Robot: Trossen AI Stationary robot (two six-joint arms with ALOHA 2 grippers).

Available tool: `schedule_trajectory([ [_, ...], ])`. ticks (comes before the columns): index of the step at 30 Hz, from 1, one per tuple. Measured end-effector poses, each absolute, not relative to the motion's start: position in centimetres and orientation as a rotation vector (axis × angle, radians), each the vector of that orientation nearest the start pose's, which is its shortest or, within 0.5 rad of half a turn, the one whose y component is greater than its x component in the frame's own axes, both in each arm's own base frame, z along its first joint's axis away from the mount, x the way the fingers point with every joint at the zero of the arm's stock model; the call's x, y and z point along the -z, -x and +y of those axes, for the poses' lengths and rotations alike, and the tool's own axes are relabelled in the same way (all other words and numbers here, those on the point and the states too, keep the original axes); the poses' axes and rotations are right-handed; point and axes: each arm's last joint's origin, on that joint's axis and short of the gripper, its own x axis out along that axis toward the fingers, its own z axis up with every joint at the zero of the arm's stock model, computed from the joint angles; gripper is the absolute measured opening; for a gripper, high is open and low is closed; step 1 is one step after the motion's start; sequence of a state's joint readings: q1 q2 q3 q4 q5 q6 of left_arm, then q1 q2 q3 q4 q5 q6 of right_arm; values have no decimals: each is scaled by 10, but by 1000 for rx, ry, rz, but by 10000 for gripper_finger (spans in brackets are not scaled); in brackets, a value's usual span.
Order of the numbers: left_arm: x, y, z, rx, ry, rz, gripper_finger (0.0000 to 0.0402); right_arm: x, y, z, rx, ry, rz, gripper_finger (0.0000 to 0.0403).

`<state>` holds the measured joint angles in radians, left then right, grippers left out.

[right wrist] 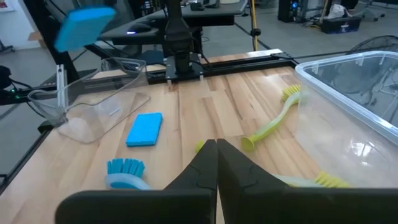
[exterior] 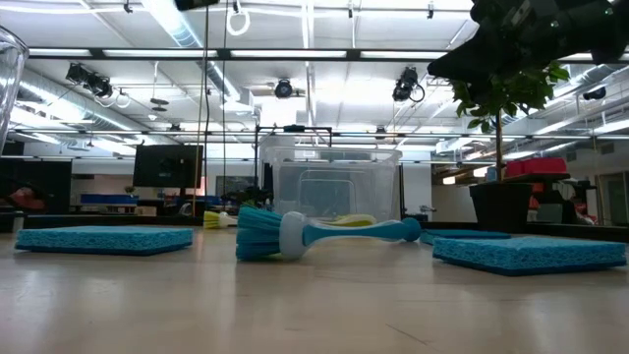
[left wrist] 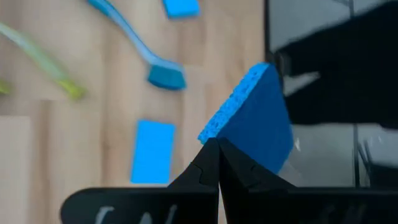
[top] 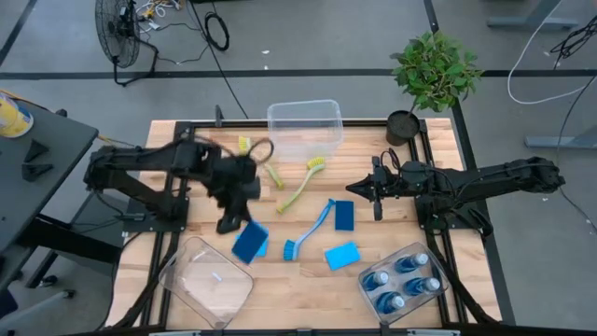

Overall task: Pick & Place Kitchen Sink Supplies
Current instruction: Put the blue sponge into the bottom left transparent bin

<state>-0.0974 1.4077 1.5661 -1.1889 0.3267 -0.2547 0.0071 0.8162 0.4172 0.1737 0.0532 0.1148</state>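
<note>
Carrying: dark blue sponge [left wrist: 255,118] pinched by one edge in left gripper [top: 227,224], fingers closed tight on it, sponge hanging tilted above the table.
Step in hand: transport of one sponge toward the empty clear bin [top: 207,280] at the near-left corner; judged mid-carry, release not yet made.
Near row: soap bottles [top: 401,280] already sitting in the near-right tray [top: 435,295], four caps counted, though packed close and hard to separate for certain.
Next move calls for: swinging the sponge over the near bin's open mouth, lowering inside the rim, then parting the fingers; thin edge grip could let the sponge swing or slip.
Mid table: light blue sponge [top: 341,255] flat beside blue brush [top: 308,231]; another dark sponge [top: 344,215] flat just past the brush handle.
Farther: yellow-green brush [top: 300,185] lying in front of the far clear bin [top: 304,124]; second yellow-green brush [top: 259,157] near that bin's left side, partly masked by the arm.
Left arm pose: reaching in from the left edge, elbow bent, wrist pointing down and toward the near side.
Right gripper [top: 364,188]: pinched shut, nothing held, arm stretched level from the right edge, waiting at mid table.
Far corner: potted plant [top: 433,70], untouched.
</note>
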Motion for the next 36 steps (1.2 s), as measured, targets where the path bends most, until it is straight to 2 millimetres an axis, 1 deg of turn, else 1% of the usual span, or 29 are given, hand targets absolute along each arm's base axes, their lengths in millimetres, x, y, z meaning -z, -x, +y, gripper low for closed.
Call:
schedule_trajectory([
  [3, -379, -254, -54, 313, 326, 1095, 0, -234, -182, 0, 44, -106, 226, 4],
  [6, -374, -255, -70, 339, 316, 1129, 0, -234, -182, 0, 37, -110, 226, 4],
  [9, -369, -256, -82, 356, 304, 1160, 0, -234, -182, 0, 39, -110, 228, 4],
  [12, -356, -255, -91, 367, 305, 1187, 0, -234, -182, 0, 38, -109, 227, 4],
  [15, -338, -252, -97, 365, 296, 1265, 0, -234, -182, 0, 38, -109, 225, 4],
  [19, -321, -249, -106, 402, 286, 1303, 0, -234, -182, 1, 29, -110, 227, 4],
  [29, -292, -243, -118, 475, 290, 1367, 0, -234, -182, 1, 13, -114, 229, 4],
  [36, -279, -240, -125, 496, 312, 1390, 0, -234, -182, 1, 13, -117, 229, 4],
])
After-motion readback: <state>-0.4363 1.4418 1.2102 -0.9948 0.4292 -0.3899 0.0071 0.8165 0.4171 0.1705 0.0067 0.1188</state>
